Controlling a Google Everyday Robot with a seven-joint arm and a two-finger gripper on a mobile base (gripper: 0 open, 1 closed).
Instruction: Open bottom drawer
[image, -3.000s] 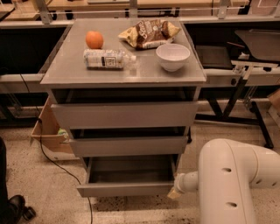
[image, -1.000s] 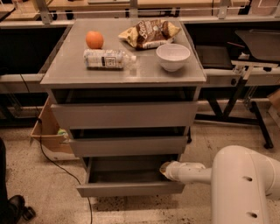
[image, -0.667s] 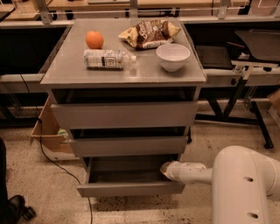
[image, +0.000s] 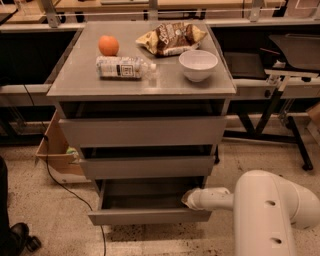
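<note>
The bottom drawer of the grey cabinet is pulled out, its slim front panel low near the floor and its plain grey box interior showing. My gripper reaches in from the right on a white arm, its tip at the drawer's right end, just inside the box behind the front panel. The mid-height drawer and the tallest drawer above stand slightly out.
On the cabinet top lie an orange, a plastic bottle, a chip bag and a white bowl. A cardboard box and a cable lie at the left. A black stand's legs are at the right.
Three seconds ago the arm was lower right, outside the drawer; it has since moved left to the drawer's right end. Little has changed in the last second.
</note>
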